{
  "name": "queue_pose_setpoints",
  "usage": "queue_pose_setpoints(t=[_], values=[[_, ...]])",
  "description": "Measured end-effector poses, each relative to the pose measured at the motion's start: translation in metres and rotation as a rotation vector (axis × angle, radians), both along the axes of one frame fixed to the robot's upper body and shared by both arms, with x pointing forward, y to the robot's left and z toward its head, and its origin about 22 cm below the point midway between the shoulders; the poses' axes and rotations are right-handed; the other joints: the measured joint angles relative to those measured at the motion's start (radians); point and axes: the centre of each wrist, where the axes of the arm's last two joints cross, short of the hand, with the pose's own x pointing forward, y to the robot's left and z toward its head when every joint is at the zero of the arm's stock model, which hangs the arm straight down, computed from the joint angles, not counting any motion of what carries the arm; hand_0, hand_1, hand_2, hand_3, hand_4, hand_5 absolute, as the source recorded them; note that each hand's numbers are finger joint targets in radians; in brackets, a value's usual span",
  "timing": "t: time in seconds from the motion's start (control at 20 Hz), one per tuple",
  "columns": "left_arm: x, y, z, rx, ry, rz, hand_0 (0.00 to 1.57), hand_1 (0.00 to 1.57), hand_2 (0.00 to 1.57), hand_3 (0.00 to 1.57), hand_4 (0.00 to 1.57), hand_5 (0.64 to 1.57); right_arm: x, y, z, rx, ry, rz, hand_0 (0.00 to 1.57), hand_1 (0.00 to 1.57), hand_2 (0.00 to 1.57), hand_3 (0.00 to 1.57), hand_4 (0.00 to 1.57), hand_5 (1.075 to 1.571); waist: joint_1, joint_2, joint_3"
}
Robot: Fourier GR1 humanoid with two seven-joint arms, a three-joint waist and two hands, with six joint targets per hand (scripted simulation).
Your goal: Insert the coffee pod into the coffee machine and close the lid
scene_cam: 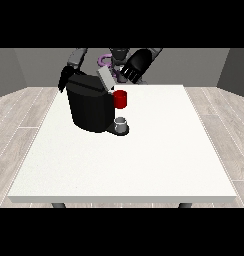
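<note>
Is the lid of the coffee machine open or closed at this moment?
Open. The grey lid stands tilted up above the black coffee machine, not lying flat on its top.

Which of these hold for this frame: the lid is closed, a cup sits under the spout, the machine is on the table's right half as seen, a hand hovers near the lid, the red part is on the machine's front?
1. The coffee machine has its lid closed. False: the lid is tilted up and open.
2. A small grey cup sits on the machine's base, below the red part. True.
3. The machine stands on the right half of the table as seen. False: it stands at the left, towards the far edge.
4. The hand at the view's right is raised close to the open lid. True.
5. The red part is at the machine's front, above the cup. True.
</note>
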Motion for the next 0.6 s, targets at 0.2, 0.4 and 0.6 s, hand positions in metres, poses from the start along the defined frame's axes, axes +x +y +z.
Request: queue_pose_setpoints(t=[0.2,0.4,0.6], values=[[0.002,-0.004,0.006,-0.004,-0.010,0.004,1.22,1.22,1.29,1.24,0.49,1.571,0.003,0.000,0.010,0.015,-0.013,0.007,0.00,0.00,0.00,0.00,0.00,1.571,-0.023,0.027,-0.0001],[0.003,-0.005,0.026,0.001,-0.051,-0.003,1.19,1.19,1.26,1.22,0.46,1.571,0.011,-0.004,0.024,0.011,-0.049,-0.004,0.00,0.00,0.00,0.00,0.06,1.571,-0.028,0.077,0.0006],[0.004,-0.005,0.023,0.010,-0.034,-0.017,1.25,1.25,1.29,1.24,0.45,1.571,0.012,-0.007,0.025,0.018,-0.048,-0.024,0.00,0.00,0.00,0.00,0.00,1.571,-0.022,0.081,0.0004]])
